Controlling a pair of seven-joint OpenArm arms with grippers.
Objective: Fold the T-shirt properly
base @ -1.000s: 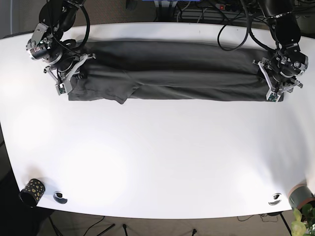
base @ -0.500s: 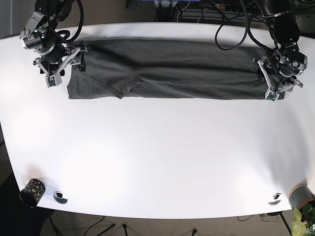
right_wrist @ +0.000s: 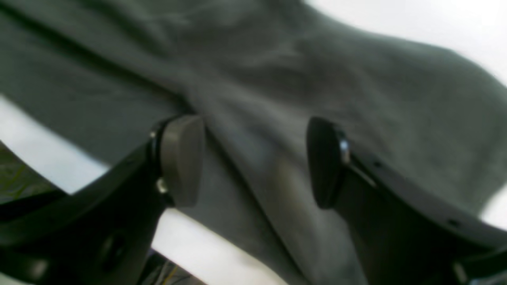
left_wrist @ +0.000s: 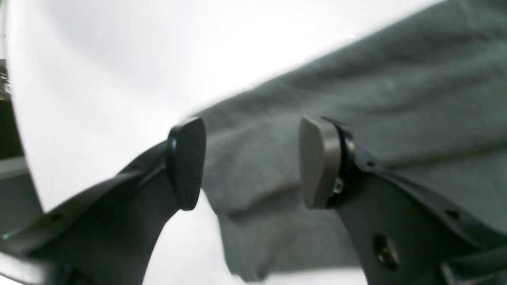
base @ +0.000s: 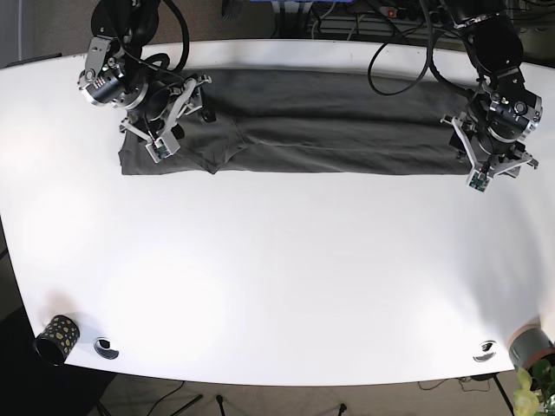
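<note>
- T-shirt [base: 303, 134] lay flat as a long dark gray strip along the 12 o'clock edge of the white table [base: 277, 277].
- Left gripper [left_wrist: 251, 160] sat at the strip's 3 o'clock end, jaws spread, fabric corner between the pads but not pinched.
- Right gripper [right_wrist: 253, 160] sat over the 9 o'clock end, jaws spread, cloth below.
- Speckled cup [base: 56, 334] stood at the 7 o'clock corner.

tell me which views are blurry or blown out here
Right wrist view: soft throughout, the T-shirt folds smeared. Left wrist view: the fingertips fairly sharp, the cloth edge blurred, the white table overexposed to a featureless glow. Base view: sharp, with broad glare patches on the table.
</note>
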